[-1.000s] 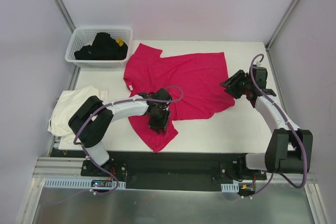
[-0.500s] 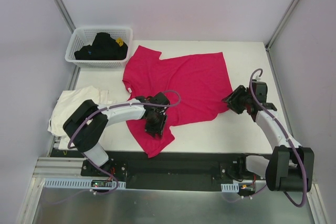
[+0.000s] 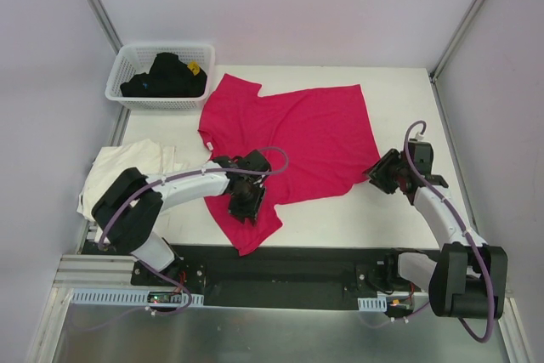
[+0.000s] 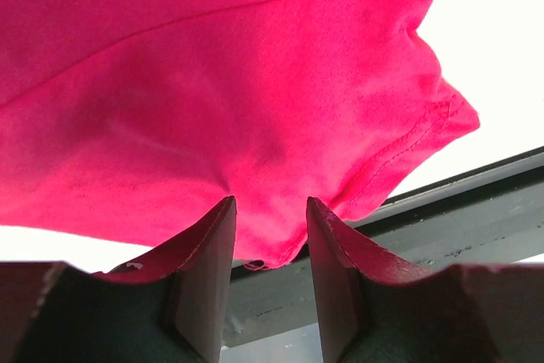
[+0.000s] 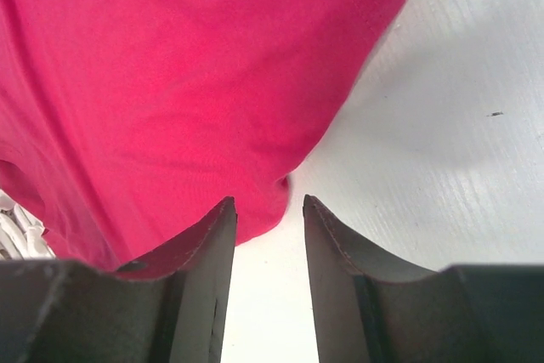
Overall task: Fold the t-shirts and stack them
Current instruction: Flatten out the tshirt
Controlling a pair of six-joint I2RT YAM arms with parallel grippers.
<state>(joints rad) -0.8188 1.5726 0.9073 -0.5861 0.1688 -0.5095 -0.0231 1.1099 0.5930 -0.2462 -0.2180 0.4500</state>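
Note:
The magenta-red t-shirt (image 3: 297, 138) lies spread across the middle of the table, one sleeve reaching the near edge. My left gripper (image 3: 244, 206) stands on that near sleeve; in the left wrist view its jaws (image 4: 270, 201) are open, with the red cloth (image 4: 255, 82) lying across the tips and its hem in the gap. My right gripper (image 3: 378, 174) is at the shirt's near right corner, open (image 5: 268, 200), the red corner (image 5: 170, 82) beside its left finger and bare table in the gap. The cream-white t-shirt (image 3: 119, 172) lies crumpled at the left edge.
A white lattice basket (image 3: 115, 91) holding dark clothes stands at the back left. The black rail (image 4: 476, 235) of the table's near edge runs just beyond the left gripper. White table (image 5: 442, 125) lies to the right of the shirt.
The right gripper has come nearer along the shirt's right edge to its corner, and its jaws have narrowed. The left gripper has shifted slightly left, and the shirt's near sleeve has moved with it.

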